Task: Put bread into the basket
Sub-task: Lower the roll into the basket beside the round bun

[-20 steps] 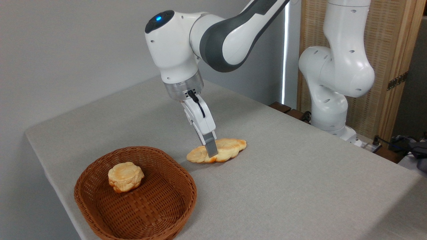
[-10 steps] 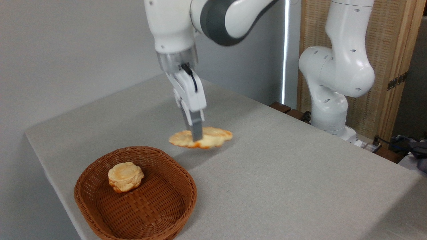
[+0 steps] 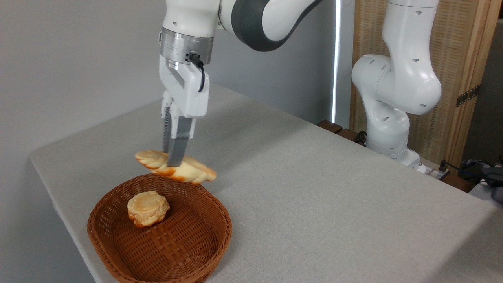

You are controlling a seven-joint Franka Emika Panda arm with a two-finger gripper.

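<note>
The grey surface [image 3: 334, 204] spreads below the jaws. The brown wicker basket [image 3: 204, 243] sits beneath and slightly nearer, a round bun [image 3: 148, 208] inside. The gripper [image 3: 173, 161] has its jaws clamped on the bread [image 3: 192, 173], a flat braided golden loaf, airborne, tilted, over the basket's far rim.

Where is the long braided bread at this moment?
The bread hangs in the gripper, left of centre, just above the far rim of the basket, beyond the bun.
</note>
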